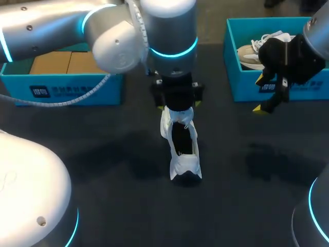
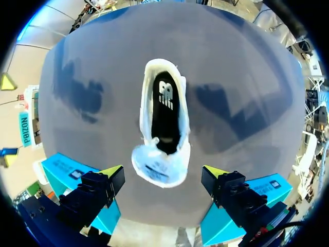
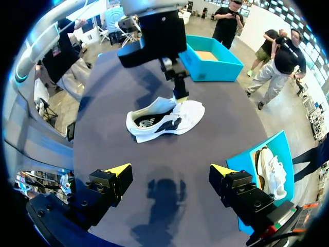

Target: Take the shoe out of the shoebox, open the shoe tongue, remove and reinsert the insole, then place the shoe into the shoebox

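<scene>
Left claw (image 2: pixel 163 171) spread over white shoe (image 2: pixel 154 160), black insole (image 2: pixel 165 110).

A dark, matte counter (image 1: pixel 103 206) spreads across every view, plain and even in tone. Soft, blurred shadows (image 1: pixel 267 159) lie on it to either side of the middle. The light is diffuse, and no shadow shows a hard edge.
</scene>
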### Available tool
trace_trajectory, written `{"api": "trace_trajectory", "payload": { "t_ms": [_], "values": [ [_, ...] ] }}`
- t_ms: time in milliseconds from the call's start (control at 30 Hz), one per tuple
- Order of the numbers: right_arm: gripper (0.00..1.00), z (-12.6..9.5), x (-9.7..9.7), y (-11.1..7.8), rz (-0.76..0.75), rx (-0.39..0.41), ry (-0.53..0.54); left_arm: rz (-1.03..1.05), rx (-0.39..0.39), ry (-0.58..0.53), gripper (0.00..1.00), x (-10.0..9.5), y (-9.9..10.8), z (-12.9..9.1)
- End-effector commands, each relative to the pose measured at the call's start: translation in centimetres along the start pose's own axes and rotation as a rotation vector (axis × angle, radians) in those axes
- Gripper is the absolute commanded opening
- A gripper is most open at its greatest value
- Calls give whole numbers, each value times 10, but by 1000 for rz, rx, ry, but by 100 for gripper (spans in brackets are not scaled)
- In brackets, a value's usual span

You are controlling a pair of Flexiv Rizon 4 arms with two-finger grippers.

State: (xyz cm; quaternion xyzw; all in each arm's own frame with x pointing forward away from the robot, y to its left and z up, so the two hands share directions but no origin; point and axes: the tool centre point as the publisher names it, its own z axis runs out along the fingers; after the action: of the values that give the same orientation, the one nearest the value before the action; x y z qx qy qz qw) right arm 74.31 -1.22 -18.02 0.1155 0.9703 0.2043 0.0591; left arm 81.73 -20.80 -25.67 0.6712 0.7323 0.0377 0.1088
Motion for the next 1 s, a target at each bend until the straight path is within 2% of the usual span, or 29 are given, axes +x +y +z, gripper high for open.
{"api": "trace_trajectory", "payload": {
  "t_ms": [33, 67, 133, 167, 200, 400, 467, 567, 833, 933, 1000],
  "values": [
    [100, 1, 0, 1, 2, 3, -1, 4, -1, -4, 100, 7, 10, -4],
    [100, 1, 0, 1, 2, 3, -1, 6, -1, -3, 94, 6, 13, -3],
    [100, 1, 0, 1, 2, 3, -1, 3, -1, 1, 93, 6, 21, 1],
    [100, 1, 0, 1, 2, 3, -1, 9, 1, 3, 84, 5, 23, 3],
    [100, 1, 0, 1, 2, 3, -1, 10, 2, 2, 50, 3, 26, 6],
    [100, 1, 0, 1, 2, 3, -1, 8, 33, 23, 47, -4, 42, 26],
    [100, 1, 0, 1, 2, 3, -1, 9, 39, 24, 38, -7, 44, 32],
    [100, 1, 0, 1, 2, 3, -1, 10, 63, 29, 38, -10, 46, 42],
    [100, 1, 0, 1, 2, 3, -1, 34, 121, 38, 31, -12, 30, 61],
    [100, 1, 0, 1, 2, 3, -1, 42, 136, 34, 24, -11, 20, 63],
    [100, 1, 0, 1, 2, 3, -1, 37, 143, 26, 24, -8, 15, 63]
  ]
}}
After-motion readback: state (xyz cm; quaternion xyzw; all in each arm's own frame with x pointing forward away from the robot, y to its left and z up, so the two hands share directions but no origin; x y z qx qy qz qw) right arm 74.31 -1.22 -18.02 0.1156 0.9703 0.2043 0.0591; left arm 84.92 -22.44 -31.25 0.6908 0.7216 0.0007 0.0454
